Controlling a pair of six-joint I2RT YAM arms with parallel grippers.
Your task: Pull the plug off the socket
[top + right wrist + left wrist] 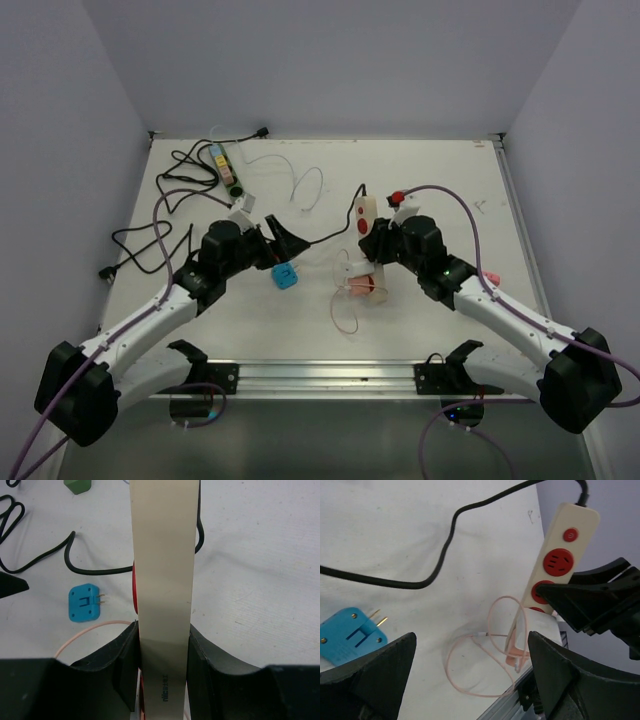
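power strip [365,213]: cream bar with red sockets, near the middle of the table [450,170] in the top view. its middle sits in the right gripper and its far end points to 12 o'clock.
right gripper [380,243]: pinching the power strip [162,580]. the right wrist view shows its fingers [125,655] pressed against the two long sides. whether the held part is off the table i cannot tell.
blue plug [286,276]: lies flat on the table at about 8 o'clock from the power strip, apart from it. its two brass prongs are bare and sit in no socket. in the right wrist view the blue plug [84,602] is at 9 o'clock from the strip.
left gripper [278,238]: jaws spread wide with nothing between them. it hangs just at 12 o'clock from the blue plug. in the left wrist view the plug [350,635] shows at 9 o'clock, beside one finger and not touching it.
black cord [330,235]: leaves the far end of the power strip [560,555] and curves across the table toward 9 o'clock.
pink cable [348,305]: thin loops on the table at 6 o'clock from the power strip, between the blue plug and the right arm.
second strip [222,165]: at 11 o'clock near the far edge, with tangled black cables [160,210] around it.
white cable [305,185]: loose loop at 10 o'clock from the power strip.
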